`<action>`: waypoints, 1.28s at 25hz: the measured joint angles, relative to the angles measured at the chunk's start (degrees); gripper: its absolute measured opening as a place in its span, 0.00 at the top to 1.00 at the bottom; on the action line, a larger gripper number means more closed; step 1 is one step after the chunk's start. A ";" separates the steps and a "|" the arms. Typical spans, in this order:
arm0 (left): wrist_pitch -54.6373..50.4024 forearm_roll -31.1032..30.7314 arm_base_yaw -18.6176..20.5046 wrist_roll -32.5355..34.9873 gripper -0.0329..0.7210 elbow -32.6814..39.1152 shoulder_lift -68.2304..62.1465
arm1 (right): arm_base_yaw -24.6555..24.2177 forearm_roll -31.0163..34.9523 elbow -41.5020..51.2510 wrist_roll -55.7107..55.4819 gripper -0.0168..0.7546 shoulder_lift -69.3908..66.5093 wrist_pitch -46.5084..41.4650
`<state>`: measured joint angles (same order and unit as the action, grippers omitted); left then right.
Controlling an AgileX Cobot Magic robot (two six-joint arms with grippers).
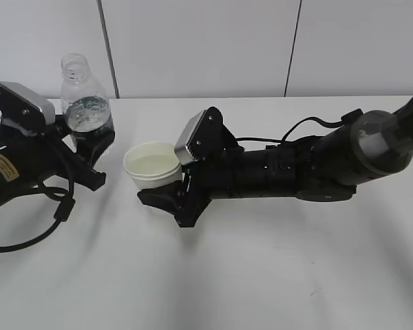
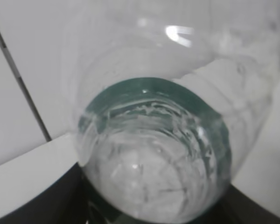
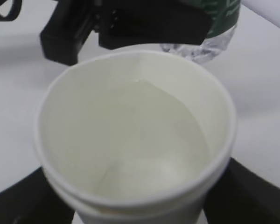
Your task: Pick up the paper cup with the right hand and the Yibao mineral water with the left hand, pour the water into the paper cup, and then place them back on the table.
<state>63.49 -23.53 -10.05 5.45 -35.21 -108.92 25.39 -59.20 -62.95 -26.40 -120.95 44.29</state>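
The Yibao mineral water (image 1: 85, 103), a clear uncapped bottle with a dark green label and some water inside, stands upright at the left. My left gripper (image 1: 89, 148) is shut on its lower body. The left wrist view is filled by the bottle (image 2: 154, 154). The off-white paper cup (image 1: 152, 167) with water inside is upright just right of the bottle, held in the air above the white table (image 1: 261, 275). My right gripper (image 1: 166, 192) is shut on the cup's body. In the right wrist view the cup (image 3: 130, 140) fills the frame, with the bottle's base (image 3: 210, 44) behind it.
A white panelled wall (image 1: 206, 41) with dark seams stands behind the table. A black cable (image 1: 34, 227) loops on the table under the left arm. The right arm (image 1: 316, 165) lies across the table's right half.
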 joint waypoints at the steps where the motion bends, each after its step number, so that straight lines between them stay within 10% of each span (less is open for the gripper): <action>1: -0.63 -1.64 0.00 -0.88 0.46 0.00 0.00 | 0.00 0.69 0.00 0.00 0.26 0.00 0.00; 15: -6.14 -6.57 -0.07 -10.71 0.46 0.08 0.00 | 0.00 12.53 2.12 1.33 0.26 0.00 0.10; 32: 0.21 -7.36 -0.07 -12.37 0.46 0.09 -10.12 | -0.10 57.32 22.64 28.49 0.26 0.38 19.17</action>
<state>63.70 -30.89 -10.12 -6.92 -35.12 -119.04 25.28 -1.88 -40.31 2.09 -120.56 63.46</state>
